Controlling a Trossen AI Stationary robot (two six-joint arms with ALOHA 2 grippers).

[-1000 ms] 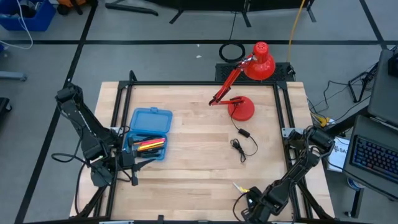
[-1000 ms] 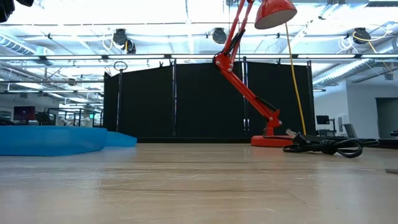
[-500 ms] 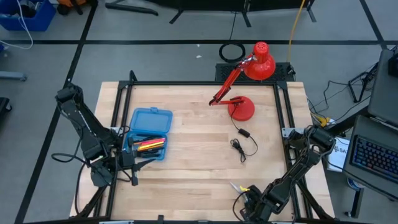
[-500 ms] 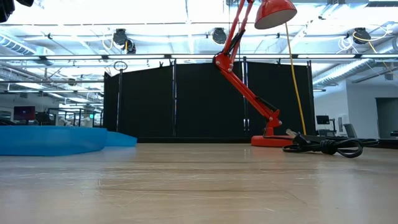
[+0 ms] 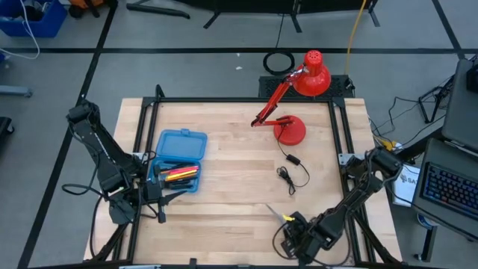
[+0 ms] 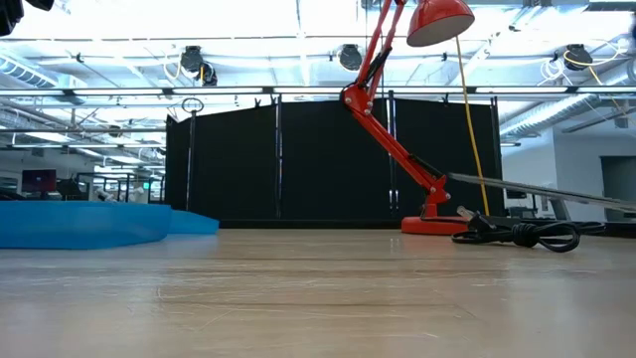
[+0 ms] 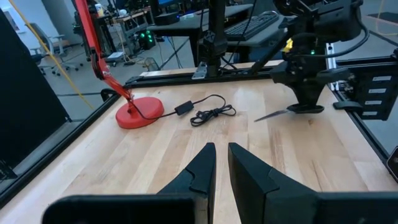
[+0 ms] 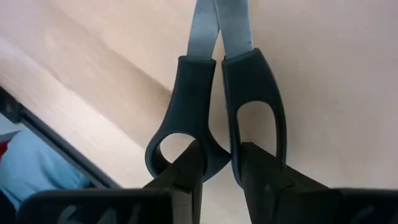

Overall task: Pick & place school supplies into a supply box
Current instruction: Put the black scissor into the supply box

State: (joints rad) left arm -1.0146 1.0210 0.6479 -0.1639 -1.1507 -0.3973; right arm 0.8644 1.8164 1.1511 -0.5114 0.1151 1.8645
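The right gripper (image 5: 293, 228) hangs over the table (image 5: 239, 161) near its front edge, toward the front right corner; its fingers (image 8: 186, 168) pinch a pair of scissors (image 8: 217, 106) by the dark handle loops, one fingertip reaching into a loop; the two silver blades lie closed together and point away from the gripper toward the middle of the table; in the left wrist view the same scissors (image 7: 273, 114) stick out sideways under the right gripper (image 7: 305, 107), the blade tip just above the wood.

The left gripper (image 5: 160, 198) waits at the table's front left corner, just beside the near end of the supply box (image 5: 179, 159); its fingers (image 7: 205, 165) stand close together with only a thin gap between them and nothing in it.

The supply box lies open along the left edge of the table, a translucent blue case with its lid folded back toward the far side; inside its tray lie pens and markers (image 5: 178, 174) in black, orange, pink and yellow, side by side.

A red desk lamp (image 5: 290, 128) stands near the far right corner, its base on the wood and its shade (image 5: 314, 75) out past the far edge; its black cable (image 5: 293, 173) lies coiled on the table between the lamp base and the right gripper, well apart from the supply box.
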